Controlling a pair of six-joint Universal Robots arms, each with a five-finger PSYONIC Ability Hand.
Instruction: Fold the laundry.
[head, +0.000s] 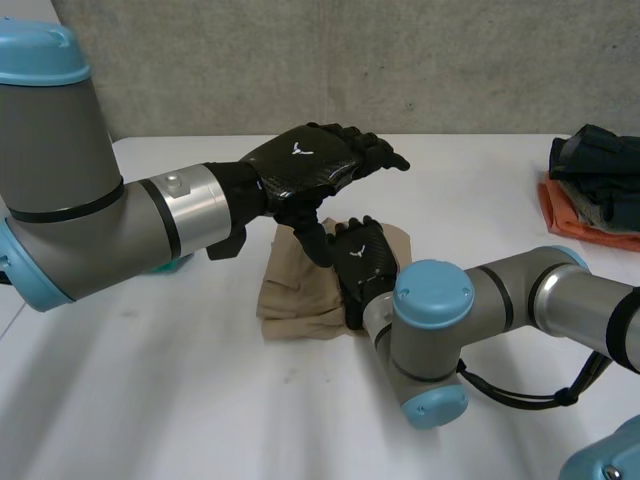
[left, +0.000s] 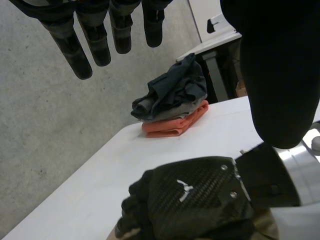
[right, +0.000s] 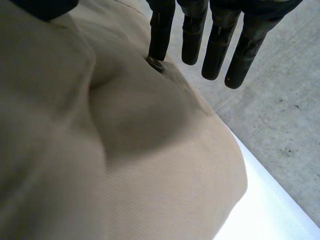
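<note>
Tan cloth (head: 300, 290) bunched mid-surface (head: 150, 400), my right hand (head: 365, 258) flat on it with fingers (right: 161, 30) straight, my left hand (head: 315, 165) above, fingers (left: 70, 47) spread and holding nothing, clothes pile (head: 595, 195) at my far right

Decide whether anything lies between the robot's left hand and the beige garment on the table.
Yes. The right hand lies on the beige garment, under the palm of the left hand, which hovers open above it.
</note>
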